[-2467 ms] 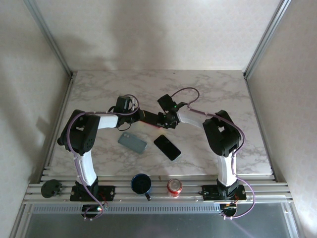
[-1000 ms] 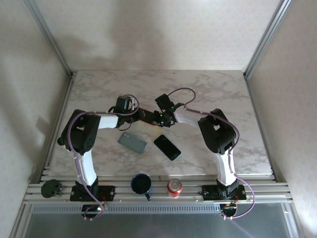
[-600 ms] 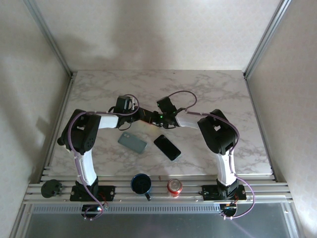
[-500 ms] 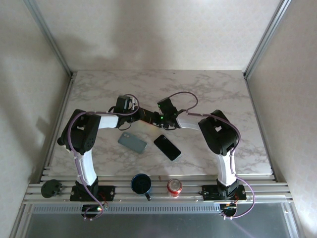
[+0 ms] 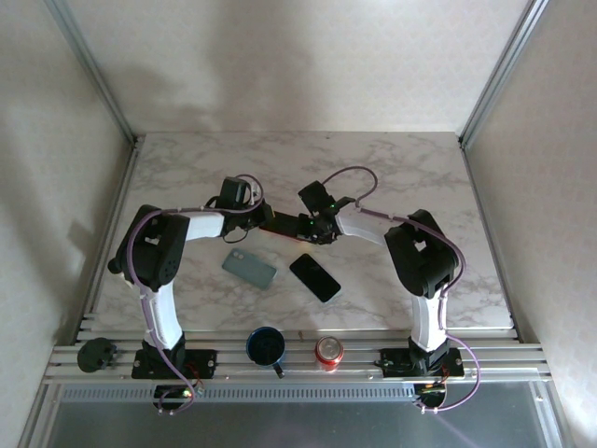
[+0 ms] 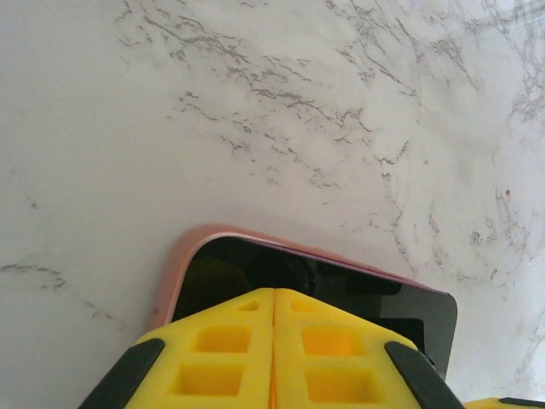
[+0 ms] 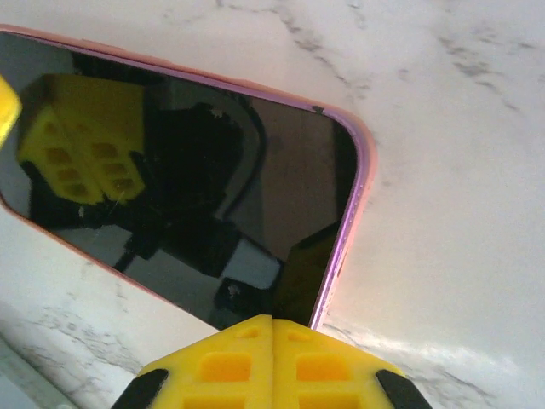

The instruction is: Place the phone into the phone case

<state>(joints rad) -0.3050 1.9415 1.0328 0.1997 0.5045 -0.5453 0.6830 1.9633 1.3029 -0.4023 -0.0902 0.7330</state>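
The phone [image 7: 170, 170] lies screen up inside the pink case [image 7: 362, 175], near the middle of the table [image 5: 420, 168]. My left gripper [image 6: 273, 294] has its yellow fingers pressed together with nothing between them, tips over one end of the screen. My right gripper [image 7: 272, 322], likewise closed and empty, is at the opposite end. Nearer me lie a grey-green case [image 5: 249, 268] and a black phone [image 5: 314, 277], apart. A mug [image 5: 266, 347] and a can [image 5: 328, 351] stand at the near edge.

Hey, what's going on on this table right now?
Both arms meet mid-table over a dark-screened phone sitting in a pink case. The left gripper and right gripper are both shut at its edges, seemingly pressing it in. A second phone and a grey case lie apart, nearer the bases.
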